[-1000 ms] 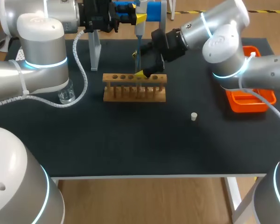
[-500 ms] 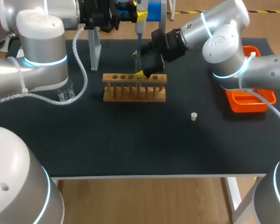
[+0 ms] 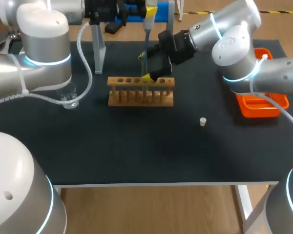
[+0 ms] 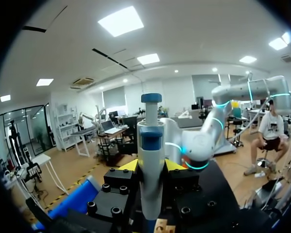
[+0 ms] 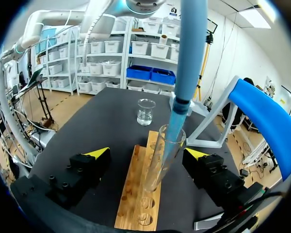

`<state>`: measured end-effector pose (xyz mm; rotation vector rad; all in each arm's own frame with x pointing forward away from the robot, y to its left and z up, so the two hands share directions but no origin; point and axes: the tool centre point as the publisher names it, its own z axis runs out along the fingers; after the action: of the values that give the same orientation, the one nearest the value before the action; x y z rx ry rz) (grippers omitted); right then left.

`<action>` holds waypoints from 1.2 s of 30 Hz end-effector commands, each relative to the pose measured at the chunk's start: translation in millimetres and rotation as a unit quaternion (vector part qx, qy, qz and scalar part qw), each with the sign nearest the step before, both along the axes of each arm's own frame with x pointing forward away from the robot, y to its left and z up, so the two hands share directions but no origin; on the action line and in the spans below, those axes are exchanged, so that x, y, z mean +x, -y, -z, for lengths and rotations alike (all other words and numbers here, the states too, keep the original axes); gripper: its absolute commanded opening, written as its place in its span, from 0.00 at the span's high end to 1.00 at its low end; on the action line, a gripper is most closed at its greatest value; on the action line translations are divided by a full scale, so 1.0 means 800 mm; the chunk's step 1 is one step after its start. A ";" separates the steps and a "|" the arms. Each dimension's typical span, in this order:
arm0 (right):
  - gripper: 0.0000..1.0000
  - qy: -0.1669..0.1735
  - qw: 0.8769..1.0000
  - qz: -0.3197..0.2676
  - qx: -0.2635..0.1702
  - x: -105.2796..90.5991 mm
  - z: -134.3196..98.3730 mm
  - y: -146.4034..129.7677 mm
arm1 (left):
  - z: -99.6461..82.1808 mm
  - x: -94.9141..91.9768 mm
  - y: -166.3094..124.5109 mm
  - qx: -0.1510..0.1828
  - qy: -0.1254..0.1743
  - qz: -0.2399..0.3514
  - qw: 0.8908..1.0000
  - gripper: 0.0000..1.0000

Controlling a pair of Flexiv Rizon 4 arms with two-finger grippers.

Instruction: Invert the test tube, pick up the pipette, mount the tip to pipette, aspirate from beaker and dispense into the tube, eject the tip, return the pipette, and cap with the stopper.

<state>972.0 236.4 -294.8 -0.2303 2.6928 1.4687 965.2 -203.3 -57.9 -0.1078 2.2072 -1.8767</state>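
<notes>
pipette (image 5: 191,48) in test tube (image 5: 161,162) mouth, right fingers (image 5: 95,154) spread clear

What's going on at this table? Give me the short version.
The left arm's fingers grip a grey-and-blue pipette upright, its blue lower end inside a clear glass test tube standing in the wooden rack. The right arm's fingers sit open on either side of that tube, not touching it. The small white stopper lies loose on the table, so the tube is uncapped.

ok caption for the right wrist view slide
Open tool flanking the test tube in the wooden rack, pipette inside it
</notes>
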 end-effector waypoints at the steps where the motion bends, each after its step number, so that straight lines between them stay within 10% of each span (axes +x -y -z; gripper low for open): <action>1: 0.00 -0.001 1.000 -0.001 -0.002 0.000 -0.002 0.001 | -0.006 -0.002 0.005 0.003 0.001 -0.003 1.000 1.00; 36: 0.00 -0.001 1.000 -0.001 -0.002 0.000 -0.002 0.001 | -0.034 -0.015 0.012 0.005 0.014 -0.017 1.000 1.00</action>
<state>972.0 236.4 -294.8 -0.2303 2.6927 1.4687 955.8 -213.9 -32.1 -0.1114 2.1864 -1.8389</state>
